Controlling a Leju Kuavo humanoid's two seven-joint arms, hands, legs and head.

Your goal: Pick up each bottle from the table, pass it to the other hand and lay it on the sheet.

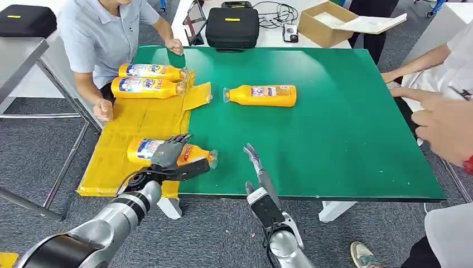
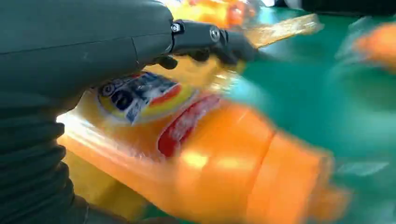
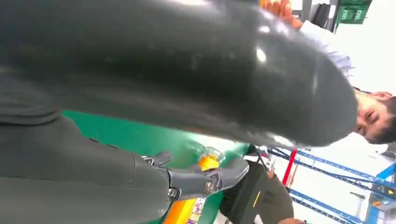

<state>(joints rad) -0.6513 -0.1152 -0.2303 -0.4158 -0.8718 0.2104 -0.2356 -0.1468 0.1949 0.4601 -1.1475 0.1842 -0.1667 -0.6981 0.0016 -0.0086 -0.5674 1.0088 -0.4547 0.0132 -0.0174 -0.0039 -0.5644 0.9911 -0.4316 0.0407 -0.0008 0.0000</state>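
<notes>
the left robot hand [image 1: 170,152] lies over an orange bottle [image 1: 192,153] at the near edge of the yellow sheet [image 1: 139,120], fingers open and straight beside its white-and-blue label; the bottle lies on its side, cap end reaching onto the green table [image 1: 334,123]. the label's writing is too blurred to read. the right robot hand [image 1: 254,156] hovers above the table with fingers straight and together, holding nothing. two more bottles [image 1: 149,80] lie side by side at the sheet's far end, and a fourth bottle [image 1: 262,95] lies on the table beyond the sheet, its label also unreadable.
</notes>
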